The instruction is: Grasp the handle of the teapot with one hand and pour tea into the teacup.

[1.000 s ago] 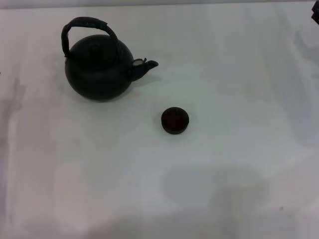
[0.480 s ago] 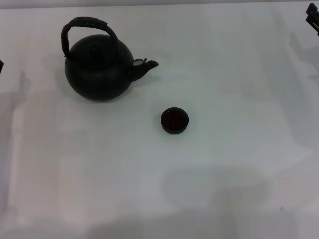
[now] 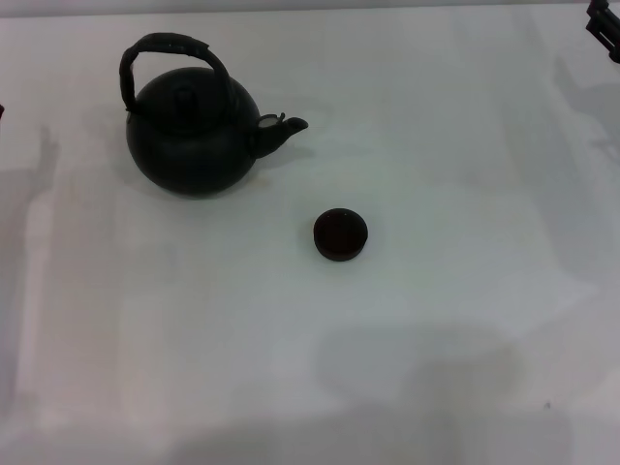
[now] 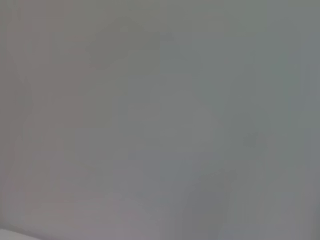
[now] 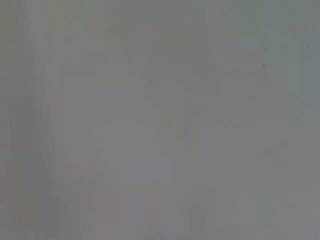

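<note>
- Only the head view shows the teapot [image 3: 192, 136], upright at the table's [image 3: 455, 320] far left, handle [image 3: 165, 46] arched above, spout toward the right.
- The teacup [image 3: 340, 234] sits apart, nearer and rightward.
- Right hand [image 3: 604, 19]: an edge sliver, grip state unreadable.
- Both wrist views show mostly blank grey backdrop.
</note>
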Tool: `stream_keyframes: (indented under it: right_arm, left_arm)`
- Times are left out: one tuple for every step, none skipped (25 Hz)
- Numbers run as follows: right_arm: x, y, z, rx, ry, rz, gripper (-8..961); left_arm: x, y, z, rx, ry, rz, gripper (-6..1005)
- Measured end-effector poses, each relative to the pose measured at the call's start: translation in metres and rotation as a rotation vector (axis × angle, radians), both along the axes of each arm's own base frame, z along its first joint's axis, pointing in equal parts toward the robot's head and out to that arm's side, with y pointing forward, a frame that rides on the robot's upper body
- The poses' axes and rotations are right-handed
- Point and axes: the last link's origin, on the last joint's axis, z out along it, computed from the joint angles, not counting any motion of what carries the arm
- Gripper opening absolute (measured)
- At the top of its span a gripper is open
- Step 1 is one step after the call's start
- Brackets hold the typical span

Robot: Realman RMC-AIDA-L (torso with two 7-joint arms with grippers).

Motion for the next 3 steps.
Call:
stream_keyframes:
  right_arm:
    - [-0.0006,0.0003,-0.0003,0.000,0.000,0.002,854]
    - [-0.0010,0.0004,-0.0005,-0.001,0.000,0.003,854]
    - [-0.0011,0.0002,-0.0008,-0.001,0.001,0.004,854]
  left_arm:
    - [0.0005,0.0006,0.0000,0.000,0.000,-0.002,846]
    - [0.0008,0.0012,0.0001,-0.001,0.001,-0.003,846]
    - [0.0011,0.0022,0.0002,-0.002,0.002,-0.004,846]
